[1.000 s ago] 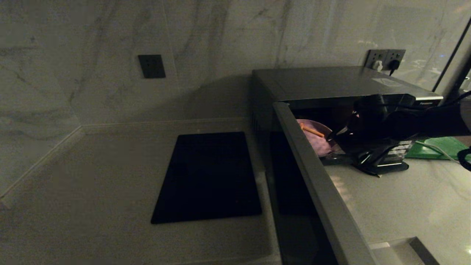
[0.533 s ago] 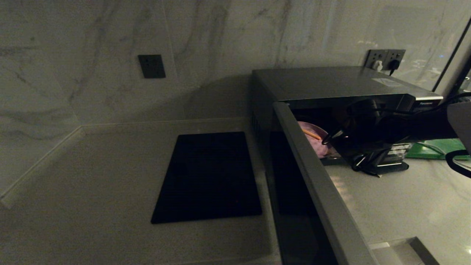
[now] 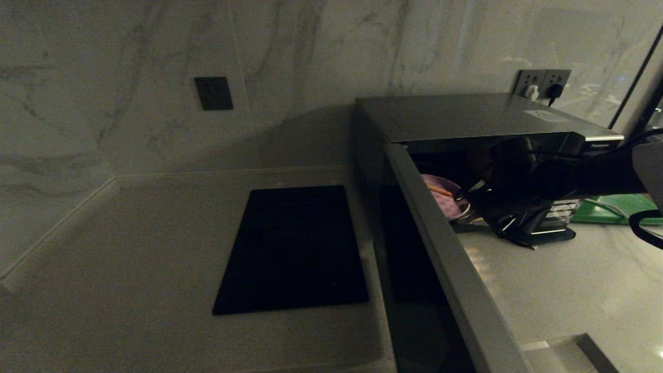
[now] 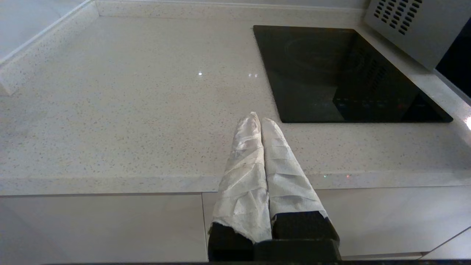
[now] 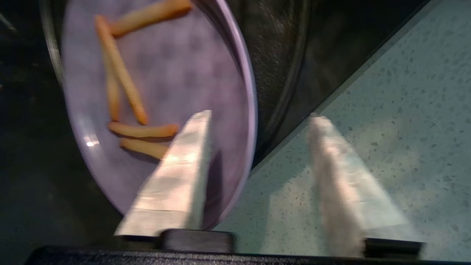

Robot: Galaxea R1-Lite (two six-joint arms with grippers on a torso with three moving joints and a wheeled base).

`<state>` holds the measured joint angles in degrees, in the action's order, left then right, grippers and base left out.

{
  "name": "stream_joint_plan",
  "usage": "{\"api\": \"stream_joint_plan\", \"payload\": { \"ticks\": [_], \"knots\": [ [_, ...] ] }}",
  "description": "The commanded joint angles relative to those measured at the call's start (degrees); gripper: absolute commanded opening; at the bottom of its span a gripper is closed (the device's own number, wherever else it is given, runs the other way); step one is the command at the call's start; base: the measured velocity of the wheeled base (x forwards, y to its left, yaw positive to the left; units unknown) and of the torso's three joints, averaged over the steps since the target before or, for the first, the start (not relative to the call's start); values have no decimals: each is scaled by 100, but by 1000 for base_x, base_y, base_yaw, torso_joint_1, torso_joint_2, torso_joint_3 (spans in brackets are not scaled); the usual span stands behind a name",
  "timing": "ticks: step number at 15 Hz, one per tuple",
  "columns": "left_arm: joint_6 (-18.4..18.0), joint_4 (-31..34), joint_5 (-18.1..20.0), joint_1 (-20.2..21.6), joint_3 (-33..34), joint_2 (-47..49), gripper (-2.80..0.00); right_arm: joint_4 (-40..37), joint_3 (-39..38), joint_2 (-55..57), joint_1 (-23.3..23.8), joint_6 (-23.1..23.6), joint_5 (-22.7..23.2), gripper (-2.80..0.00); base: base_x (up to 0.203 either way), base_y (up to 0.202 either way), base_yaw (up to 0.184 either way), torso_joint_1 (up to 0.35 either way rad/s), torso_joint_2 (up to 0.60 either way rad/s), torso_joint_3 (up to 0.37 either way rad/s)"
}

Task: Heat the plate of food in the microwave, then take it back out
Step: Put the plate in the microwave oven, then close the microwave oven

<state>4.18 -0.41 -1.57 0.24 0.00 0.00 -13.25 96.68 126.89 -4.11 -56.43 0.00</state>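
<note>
Reaching with my right gripper (image 5: 257, 176), fingers parted astride the small round lavender plate of fries (image 5: 162, 95)'s near rim inside the silver-grey microwave (image 3: 466, 116), gripping nothing yet; left gripper (image 4: 257, 121) parked, clenched.

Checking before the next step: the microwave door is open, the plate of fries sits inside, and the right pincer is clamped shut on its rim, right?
Not quite. The right pincer stands open, its fingers either side of the plate rim, as the right wrist view shows. The microwave door is open.
</note>
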Motion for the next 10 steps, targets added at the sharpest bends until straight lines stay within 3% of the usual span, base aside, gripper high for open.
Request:
{"api": "stream_joint_plan", "payload": {
  "ticks": [1, 8, 9, 10],
  "knots": [
    [4, -2, -1, 2, 0, 9, -280, -11, -8, -179, -2, -34, -73, 0, 0, 0, 0, 0, 0, 0],
    [4, -2, -1, 2, 0, 9, -280, -46, -477, -1115, 27, -37, -223, 0, 0, 0, 0, 0, 0, 0],
    [4, -2, -1, 2, 0, 9, -280, -44, -755, -1341, 21, -19, -328, -280, 0, 0, 0, 0, 0, 0],
    [4, -2, -6, 2, 0, 9, -280, -43, -1001, -1558, 5, 83, -412, -280, 0, 0, 0, 0, 0, 0]
  ]
}}
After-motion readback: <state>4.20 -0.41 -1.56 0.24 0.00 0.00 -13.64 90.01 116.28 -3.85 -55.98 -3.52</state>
